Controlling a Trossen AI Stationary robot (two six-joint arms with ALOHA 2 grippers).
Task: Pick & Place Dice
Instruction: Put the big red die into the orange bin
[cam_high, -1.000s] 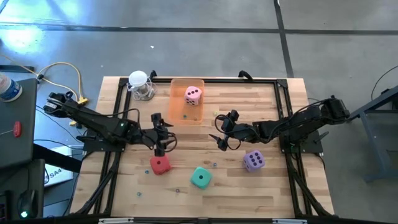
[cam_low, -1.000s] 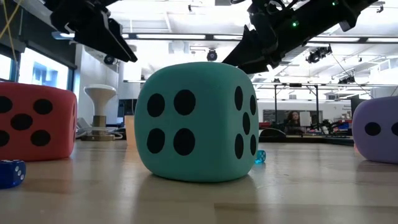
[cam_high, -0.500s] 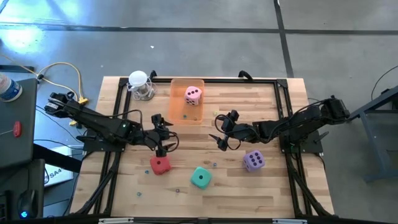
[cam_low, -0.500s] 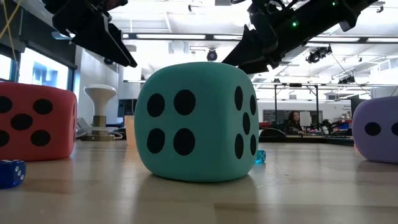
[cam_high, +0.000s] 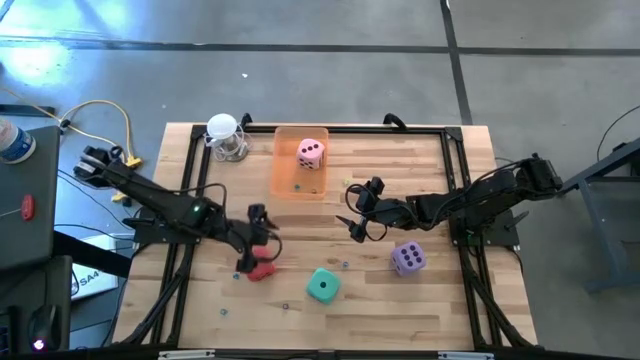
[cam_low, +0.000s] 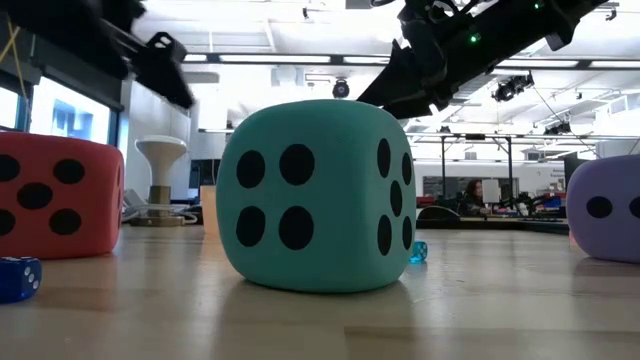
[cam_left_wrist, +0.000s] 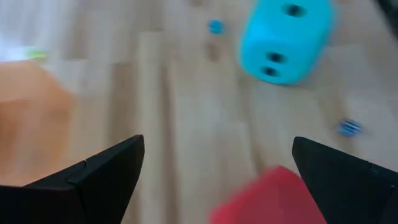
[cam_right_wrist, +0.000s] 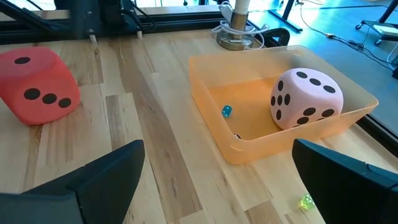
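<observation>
From above, the slatted wooden table (cam_high: 420, 300) carried four soft cubes with dark pips. The pink die (cam_high: 311, 152) sat inside the translucent orange rectangular tray (cam_high: 284, 170), which stood against the table's far edge, left of its middle. The red die (cam_high: 263, 269) lay toward the near edge, left of centre, with the left gripper (cam_high: 252, 250) directly over it. The teal-green die (cam_high: 321, 285) lay just right of the red one, nearer the near edge, and the purple die (cam_high: 407, 259) lay well apart toward the right edge. The right gripper (cam_high: 357, 212) hung over the middle of the table, its fingers spread with nothing between them. A white round-headed stand (cam_high: 226, 136) stood at the far left corner beside the tray.

At table height, the teal-green die (cam_low: 315, 196) filled the centre, the red die (cam_low: 57, 196) sat at the left edge of the picture and the purple die (cam_low: 606, 208) at the right. A tiny blue die (cam_low: 18, 277) lay in front of the red one.

The left wrist camera showed its two dark fingers (cam_left_wrist: 102, 171) held wide apart, the red die (cam_left_wrist: 273, 198) between them but touching neither, and the teal-green die (cam_left_wrist: 285, 38) beyond.

The right wrist camera showed spread fingers (cam_right_wrist: 93, 180) gripping nothing, the tray (cam_right_wrist: 214, 102) ahead holding the pink die (cam_right_wrist: 306, 97), and the red die (cam_right_wrist: 37, 78) apart on bare wood.
</observation>
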